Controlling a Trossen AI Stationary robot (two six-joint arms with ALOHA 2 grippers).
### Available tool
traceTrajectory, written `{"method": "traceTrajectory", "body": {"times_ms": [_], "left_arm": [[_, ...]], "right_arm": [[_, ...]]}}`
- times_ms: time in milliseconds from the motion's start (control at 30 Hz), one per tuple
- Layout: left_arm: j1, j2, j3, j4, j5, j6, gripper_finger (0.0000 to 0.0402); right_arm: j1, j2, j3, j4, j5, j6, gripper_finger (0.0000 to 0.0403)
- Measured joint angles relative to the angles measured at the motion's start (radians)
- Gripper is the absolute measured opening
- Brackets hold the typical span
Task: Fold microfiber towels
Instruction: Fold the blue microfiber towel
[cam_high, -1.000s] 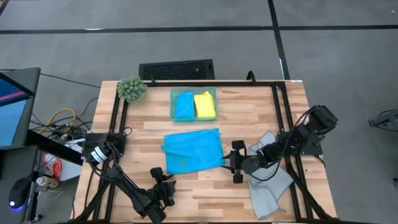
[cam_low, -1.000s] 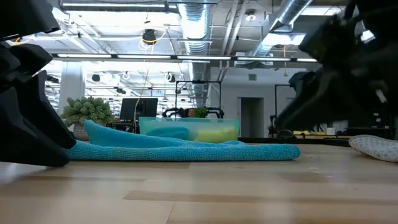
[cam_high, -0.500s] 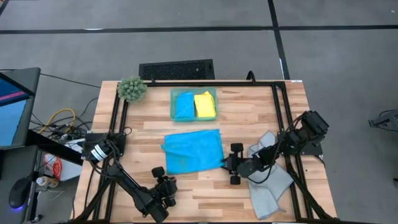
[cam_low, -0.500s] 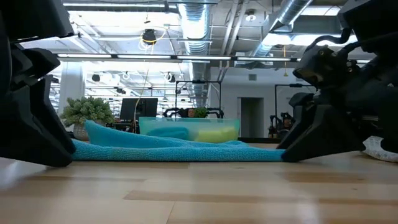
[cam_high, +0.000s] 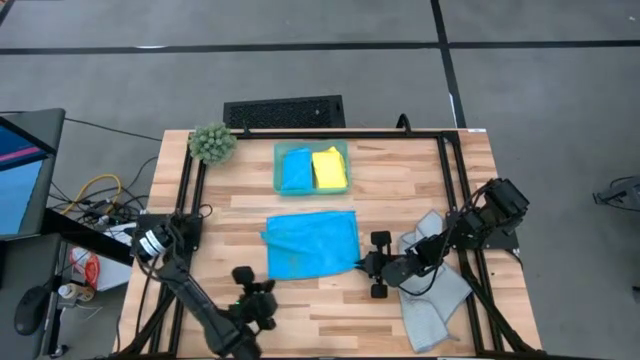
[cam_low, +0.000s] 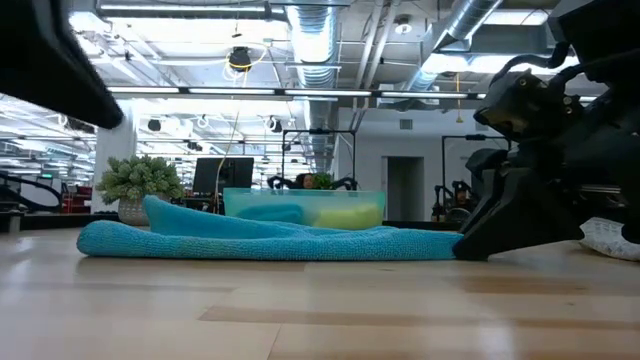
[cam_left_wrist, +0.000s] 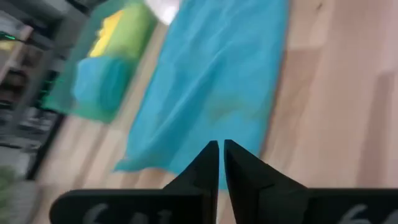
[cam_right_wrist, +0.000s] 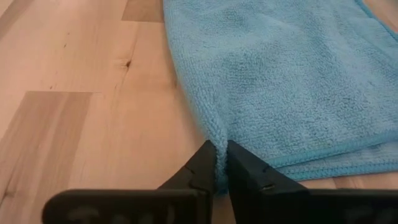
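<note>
Mid-table, blue towel (cam_high: 311, 243) lies flat, long axis left-right.

Robotics lab: exposed ceiling ducts (cam_low: 310, 40), more robot rigs (cam_low: 318, 160) behind.

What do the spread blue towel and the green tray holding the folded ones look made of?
The flat bright blue towel looks like microfiber: soft, matte, with a fine looped nap and a stitched hem. The translucent teal-green rectangular tray seems to be thin plastic, since the folded cloths show through its wall in the low view.
</note>
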Motion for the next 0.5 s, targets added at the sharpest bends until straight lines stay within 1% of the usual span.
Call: {"method": "traceTrajectory", "body": {"times_ms": [33,133,200,300,367,433,500], "left_arm": [[-0.008,0.004,-0.007,-0.028,-0.005,-0.03,0.0022],[-0.024,0.001,-0.05,-0.035,-0.01,-0.106,0.0044],[-0.027,0.002,-0.099,0.047,-0.018,-0.113,0.0067],[-0.01,0.002,-0.164,0.176,-0.011,-0.055,0.0106],[0.01,0.002,-0.21,0.298,0.026,0.004,0.0128],[0.028,0.002,-0.253,0.372,0.051,0.067,0.0143],[0.043,0.002,-0.282,0.424,0.052,0.093,0.0151]], "right_arm": [[0.0,0.0,0.0,0.001,0.0,0.0,0.0057],[0.0,0.0,0.0,0.001,0.0,0.0,0.0056],[0.0,0.001,0.0,0.001,0.0,0.0,0.0056],[0.0,0.001,-0.001,0.001,0.0,0.0,0.0056],[0.0,0.001,-0.001,0.003,0.0,0.0,0.0056],[0.0,0.001,-0.002,0.004,0.0,0.0,0.0056],[0.0,0.001,-0.002,0.004,0.0,0.001,0.0056]]}}
